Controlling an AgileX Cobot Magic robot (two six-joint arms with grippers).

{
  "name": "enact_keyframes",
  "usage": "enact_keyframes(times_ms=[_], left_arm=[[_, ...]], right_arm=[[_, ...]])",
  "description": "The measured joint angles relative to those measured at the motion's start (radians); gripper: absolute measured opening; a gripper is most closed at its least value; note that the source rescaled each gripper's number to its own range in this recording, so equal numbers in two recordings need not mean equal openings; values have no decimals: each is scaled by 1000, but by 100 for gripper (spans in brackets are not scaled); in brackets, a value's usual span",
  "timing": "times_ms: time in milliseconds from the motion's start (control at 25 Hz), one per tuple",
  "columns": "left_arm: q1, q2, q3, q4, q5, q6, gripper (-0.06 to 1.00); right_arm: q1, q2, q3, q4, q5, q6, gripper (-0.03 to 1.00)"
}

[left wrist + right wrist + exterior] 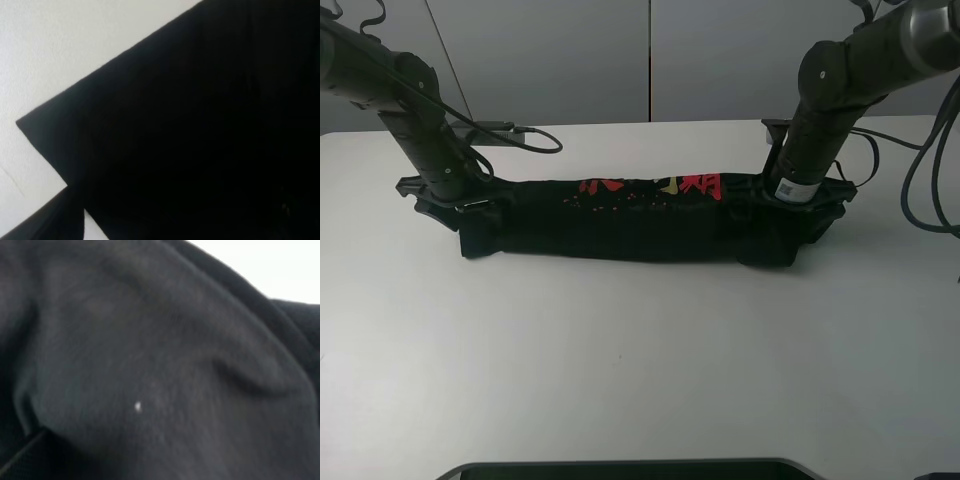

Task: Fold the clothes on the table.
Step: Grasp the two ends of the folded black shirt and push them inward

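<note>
The shirt (620, 215) lies in a long strip across the middle of the bench (620, 380), with the left arm (420, 140) and right arm (810, 130) at its ends. Its black cloth hides the fingers, so you cannot tell if they grip. It is soft and floppy; hold its end corners.

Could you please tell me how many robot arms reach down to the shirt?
2: the left arm at the shirt's left end, the right arm at its right end. None seems hidden.
</note>
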Motion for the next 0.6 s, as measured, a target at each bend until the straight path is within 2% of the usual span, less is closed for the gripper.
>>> enact_keyframes(times_ms=[440, 520, 600], left_arm=[[0, 0, 0, 0, -4, 12, 95], [0, 0, 0, 0, -4, 12, 95], [0, 0, 0, 0, -4, 10, 95]], right_arm=[[0, 20, -2, -26, -32, -4, 100], [0, 24, -2, -36, -43, -4, 90], [-1, 25, -2, -43, -55, -7, 66]])
